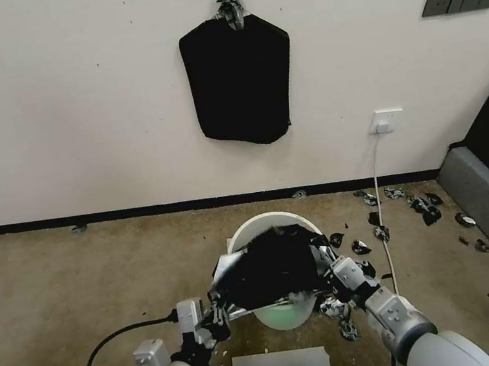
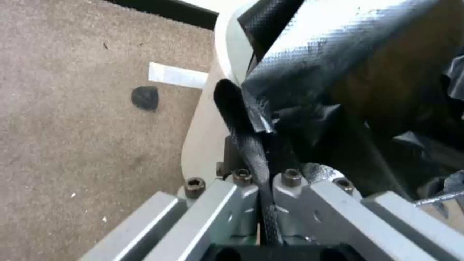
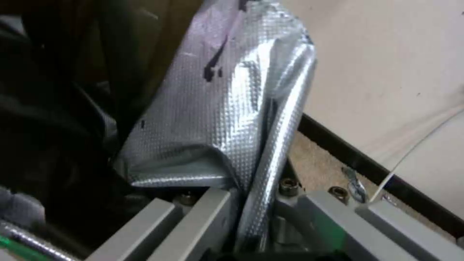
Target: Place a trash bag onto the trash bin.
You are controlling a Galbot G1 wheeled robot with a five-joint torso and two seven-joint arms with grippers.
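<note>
Black, crinkled plastic of the trash bag (image 1: 273, 262) is stretched over the near side of the trash bin (image 1: 246, 231), held up between the two arms: the left gripper (image 1: 221, 313) is clamped on the bag's edge at the bin's near-left side, and the right gripper (image 1: 322, 265) is clamped on a fold (silvery in the glare) at the bin's right side. Beyond the bin, torn black scraps (image 1: 424, 207) lie on the carpet to its right, and a flat black bundle of bags (image 1: 240, 80) hangs on the wall behind it.
</note>
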